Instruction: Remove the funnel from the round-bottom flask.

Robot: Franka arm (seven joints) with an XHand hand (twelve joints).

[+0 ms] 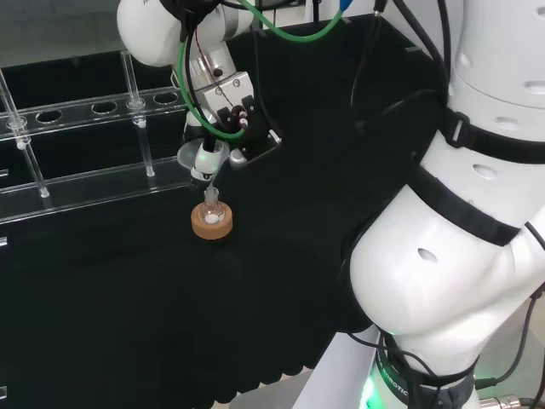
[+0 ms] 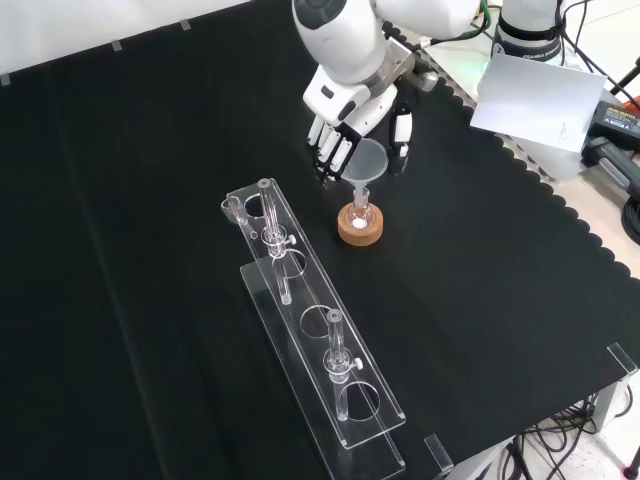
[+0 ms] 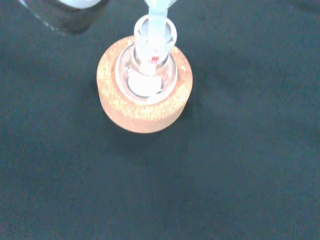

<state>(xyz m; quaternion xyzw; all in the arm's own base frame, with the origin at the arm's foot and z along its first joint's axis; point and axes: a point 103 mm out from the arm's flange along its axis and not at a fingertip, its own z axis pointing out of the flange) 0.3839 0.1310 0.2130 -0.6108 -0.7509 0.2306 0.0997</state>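
You have the hand (image 2: 352, 118) pinching the funnel (image 2: 366, 160) at the front view's upper centre, its stem upright in the neck of the round-bottom flask (image 2: 360, 214) directly below, so lift straight up.

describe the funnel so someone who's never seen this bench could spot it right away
Start at the long clear rack lying on the black cloth in the front view, then look just to its right for the cork ring with a small round-bottom flask on it. The funnel is the translucent cone whose stem enters the flask's neck, right at the hand.
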